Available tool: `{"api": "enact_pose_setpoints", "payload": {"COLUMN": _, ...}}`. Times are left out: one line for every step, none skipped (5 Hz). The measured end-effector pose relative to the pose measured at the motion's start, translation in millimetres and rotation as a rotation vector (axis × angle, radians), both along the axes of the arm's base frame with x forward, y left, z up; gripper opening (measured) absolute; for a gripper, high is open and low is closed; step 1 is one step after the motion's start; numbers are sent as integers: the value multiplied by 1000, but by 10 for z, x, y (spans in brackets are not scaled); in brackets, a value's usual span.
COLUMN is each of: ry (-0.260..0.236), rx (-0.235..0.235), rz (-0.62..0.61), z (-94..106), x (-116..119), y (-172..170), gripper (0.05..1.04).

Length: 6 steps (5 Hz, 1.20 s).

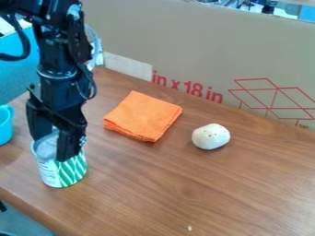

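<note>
The black gripper hangs down at the left of the camera view, right at the top of a can with a green-and-white patterned label. The can stands near the table's front left edge, and the gripper hides part of its rim and upper side. To the right of the gripper and farther back lies a folded orange cloth. A whitish, rounded lump with small dark specks rests right of the cloth, apart from it.
The brown wooden table bears these things. At the left edge of the view is a turquoise cup. A large cardboard panel with red print stands along the table's back side.
</note>
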<state>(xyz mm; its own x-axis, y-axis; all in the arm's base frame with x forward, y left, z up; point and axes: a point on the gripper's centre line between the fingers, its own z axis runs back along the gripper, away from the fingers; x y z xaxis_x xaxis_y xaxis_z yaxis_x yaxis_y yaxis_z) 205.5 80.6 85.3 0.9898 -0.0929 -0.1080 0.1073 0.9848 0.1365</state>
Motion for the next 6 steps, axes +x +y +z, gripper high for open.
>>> {"api": "enact_pose_setpoints", "payload": {"ry": 21, "rx": 0, "rz": 19, "z": -85, "x": 9, "y": 9, "gripper": 1007}}
{"api": "enact_pose_setpoints", "payload": {"ry": 8, "rx": 3, "rz": 29, "z": -86, "x": 28, "y": 13, "gripper": 1007}}
{"api": "enact_pose_setpoints", "payload": {"ry": 0, "rx": 3, "rz": 34, "z": -98, "x": 45, "y": 10, "gripper": 1007}}
{"api": "enact_pose_setpoints", "payload": {"ry": 6, "rx": 0, "rz": 38, "z": -116, "x": 48, "y": 11, "gripper": 1007}}
{"api": "enact_pose_setpoints", "payload": {"ry": 2, "rx": -3, "rz": 35, "z": -124, "x": 59, "y": -18, "gripper": 1007}}
{"api": "enact_pose_setpoints", "payload": {"ry": -12, "rx": -29, "rz": 33, "z": -157, "x": 70, "y": -79, "gripper": 1007}}
